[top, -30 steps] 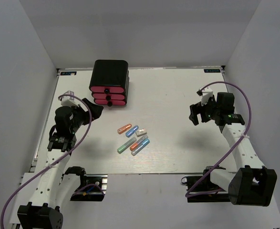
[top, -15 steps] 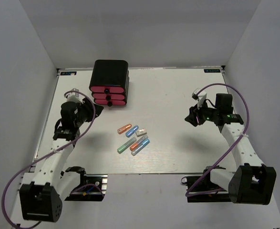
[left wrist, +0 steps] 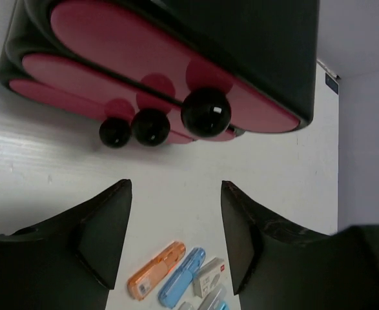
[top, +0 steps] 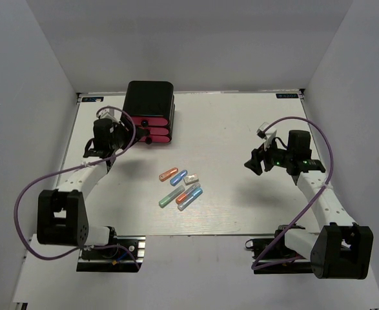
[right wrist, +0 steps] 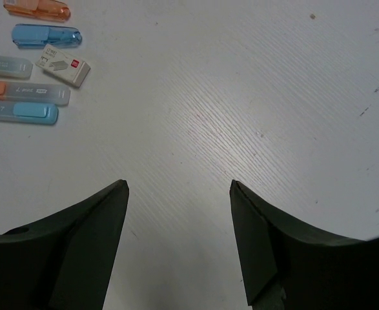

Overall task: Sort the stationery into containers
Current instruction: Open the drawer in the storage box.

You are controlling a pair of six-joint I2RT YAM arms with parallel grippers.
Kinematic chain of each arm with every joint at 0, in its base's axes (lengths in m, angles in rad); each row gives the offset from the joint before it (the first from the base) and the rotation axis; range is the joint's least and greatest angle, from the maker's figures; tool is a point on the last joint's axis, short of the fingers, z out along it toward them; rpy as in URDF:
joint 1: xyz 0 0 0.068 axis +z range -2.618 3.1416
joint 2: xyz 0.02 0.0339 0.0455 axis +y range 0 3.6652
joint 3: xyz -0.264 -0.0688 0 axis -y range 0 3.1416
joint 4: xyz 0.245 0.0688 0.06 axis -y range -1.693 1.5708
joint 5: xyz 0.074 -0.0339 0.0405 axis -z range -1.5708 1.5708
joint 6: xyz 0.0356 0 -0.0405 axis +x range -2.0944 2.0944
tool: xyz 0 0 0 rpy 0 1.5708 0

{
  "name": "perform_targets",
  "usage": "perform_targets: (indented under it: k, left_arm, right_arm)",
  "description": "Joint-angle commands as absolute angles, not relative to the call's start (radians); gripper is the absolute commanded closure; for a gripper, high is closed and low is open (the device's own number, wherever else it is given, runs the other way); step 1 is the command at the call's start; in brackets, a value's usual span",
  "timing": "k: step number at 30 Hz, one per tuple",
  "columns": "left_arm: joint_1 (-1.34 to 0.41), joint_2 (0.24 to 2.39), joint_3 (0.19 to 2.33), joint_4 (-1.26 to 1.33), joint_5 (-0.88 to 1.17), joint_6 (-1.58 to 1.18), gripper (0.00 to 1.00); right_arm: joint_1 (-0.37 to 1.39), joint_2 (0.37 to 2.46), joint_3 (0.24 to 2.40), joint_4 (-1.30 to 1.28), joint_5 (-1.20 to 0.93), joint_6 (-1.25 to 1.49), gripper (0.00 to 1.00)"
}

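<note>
- Pink drawers (top: 148,129) closed at bench (top: 241,123) rear; highlighters and an eraser clustered mid-bench.
- Left fingers (left wrist: 102,239) wide, empty, facing knobs (left wrist: 205,111); right fingers (right wrist: 79,252) wide, empty.
- Risk: round knobs sit close; off-centre closure may slip.

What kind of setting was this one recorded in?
Probably a lab test cell: a white table boxed in by plain grey panels, two cabled arms bolted at its edge, and a drawer box with a few highlighters and an eraser laid out.
</note>
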State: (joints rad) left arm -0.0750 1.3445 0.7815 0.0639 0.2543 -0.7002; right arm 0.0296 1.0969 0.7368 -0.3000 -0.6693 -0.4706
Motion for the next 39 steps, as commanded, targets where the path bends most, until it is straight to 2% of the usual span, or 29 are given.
perform_targets:
  k: [1,14,17,21,24,26,30,34,37,38,39]
  left_arm:
    - [-0.078,1.379,0.853,0.132,0.278,-0.704,0.34]
    - [-0.078,1.555,1.003,0.141,0.287,-0.666,0.41]
    - [-0.078,1.578,1.003,0.141,0.287,-0.657,0.5]
    - [-0.078,1.578,0.994,0.161,0.296,-0.657,0.69]
    - [-0.078,1.562,0.97,0.161,0.32,-0.657,0.79]
    - [-0.078,1.511,0.919,0.172,0.336,-0.657,0.82]
    - [-0.087,1.366,0.802,0.141,0.36,-0.621,0.82]
    - [-0.087,1.235,0.686,0.074,0.36,-0.591,0.83]
    - [-0.087,1.155,0.652,0.042,0.351,-0.568,0.69]
    - [-0.087,1.146,0.652,0.032,0.351,-0.568,0.52]
    - [-0.087,1.146,0.652,0.032,0.351,-0.568,0.44]
  right_arm:
    - [0.035,1.092,0.729,-0.235,-0.689,-0.456,0.3]
    - [0.044,1.103,0.733,-0.21,-0.675,-0.451,0.3]
    - [0.046,1.112,0.739,-0.21,-0.673,-0.454,0.3]
    - [0.049,1.121,0.749,-0.212,-0.676,-0.465,0.31]
    - [0.049,1.123,0.753,-0.213,-0.687,-0.477,0.32]
    - [0.055,1.118,0.75,-0.224,-0.704,-0.508,0.32]
    - [0.072,1.104,0.747,-0.264,-0.788,-0.613,0.31]
    - [0.103,1.115,0.756,-0.327,-0.921,-0.774,0.22]
    - [0.139,1.156,0.791,-0.399,-0.991,-0.954,0.2]
    - [0.152,1.167,0.802,-0.403,-0.992,-0.965,0.2]
    - [0.188,1.21,0.813,-0.405,-0.989,-0.98,0.22]
